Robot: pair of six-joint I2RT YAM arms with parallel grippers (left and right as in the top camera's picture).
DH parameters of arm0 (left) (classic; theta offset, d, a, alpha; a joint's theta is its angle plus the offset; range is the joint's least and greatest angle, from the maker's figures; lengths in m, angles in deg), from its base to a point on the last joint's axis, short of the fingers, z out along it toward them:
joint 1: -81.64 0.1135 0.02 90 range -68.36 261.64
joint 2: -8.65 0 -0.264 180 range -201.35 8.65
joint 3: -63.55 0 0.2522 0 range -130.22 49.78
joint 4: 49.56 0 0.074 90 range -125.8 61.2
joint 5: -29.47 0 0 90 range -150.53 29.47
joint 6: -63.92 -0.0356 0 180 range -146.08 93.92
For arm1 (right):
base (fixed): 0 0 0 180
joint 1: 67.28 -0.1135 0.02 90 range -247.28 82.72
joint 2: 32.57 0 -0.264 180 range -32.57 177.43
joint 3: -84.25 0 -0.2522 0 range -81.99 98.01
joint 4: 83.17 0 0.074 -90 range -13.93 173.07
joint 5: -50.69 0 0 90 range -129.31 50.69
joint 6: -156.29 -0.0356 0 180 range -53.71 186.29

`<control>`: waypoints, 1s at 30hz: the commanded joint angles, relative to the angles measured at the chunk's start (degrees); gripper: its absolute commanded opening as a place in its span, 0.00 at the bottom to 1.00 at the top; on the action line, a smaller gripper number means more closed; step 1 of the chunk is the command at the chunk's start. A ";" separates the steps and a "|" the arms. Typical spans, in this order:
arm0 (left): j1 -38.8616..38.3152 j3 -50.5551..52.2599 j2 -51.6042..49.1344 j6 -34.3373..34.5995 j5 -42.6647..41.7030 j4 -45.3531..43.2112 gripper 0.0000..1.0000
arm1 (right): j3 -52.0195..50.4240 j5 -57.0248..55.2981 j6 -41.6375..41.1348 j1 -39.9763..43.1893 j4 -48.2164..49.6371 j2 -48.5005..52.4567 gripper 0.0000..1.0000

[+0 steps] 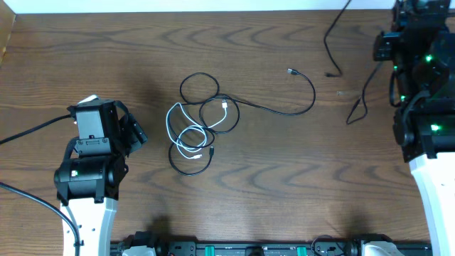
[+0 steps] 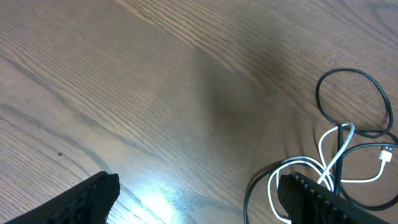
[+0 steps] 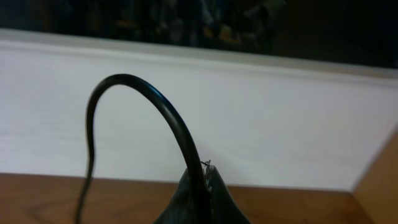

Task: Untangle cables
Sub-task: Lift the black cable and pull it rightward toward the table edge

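So, tangle: thin black and white cords with small plug ends [image 1: 193, 126] lie looped over each other mid-table on the brown wood-grain tabletop [image 1: 284, 185]; one long black strand [image 1: 313, 92] runs out to a free plug [image 1: 291, 71]
Handling: expect light, limp, probably slick cord with no stiffness; pull one loop and the rest likely drags along
Grasp spot: take the white cord [image 2: 336, 154] at an outer loop or a plug end, not at the crossings
Left gripper [image 2: 199, 186]: fingers spread apart, nothing between them, tangle near one finger
Right gripper [image 3: 202, 180]: fingers look pinched together on a separate curved black cord [image 3: 168, 111], well apart from the tangle
Overhead only: gives you the whole layout, the free plug and both arms
Left wrist only: white and black crossings close up
Right wrist only: the pinch itself, white wall [image 3: 280, 124] behind, no tangle
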 commanded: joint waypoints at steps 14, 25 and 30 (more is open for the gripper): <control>0.33 -0.20 0.24 0.28 0.55 0.00 0.86 | 0.52 -0.24 -0.04 12.52 -10.54 0.11 0.01; 0.33 -0.20 0.24 0.28 0.55 0.00 0.86 | 0.52 -1.64 -0.09 16.65 -13.62 0.28 0.01; 0.33 -0.20 0.24 0.28 0.55 0.00 0.86 | 0.42 -4.20 0.00 19.56 -14.27 0.90 0.01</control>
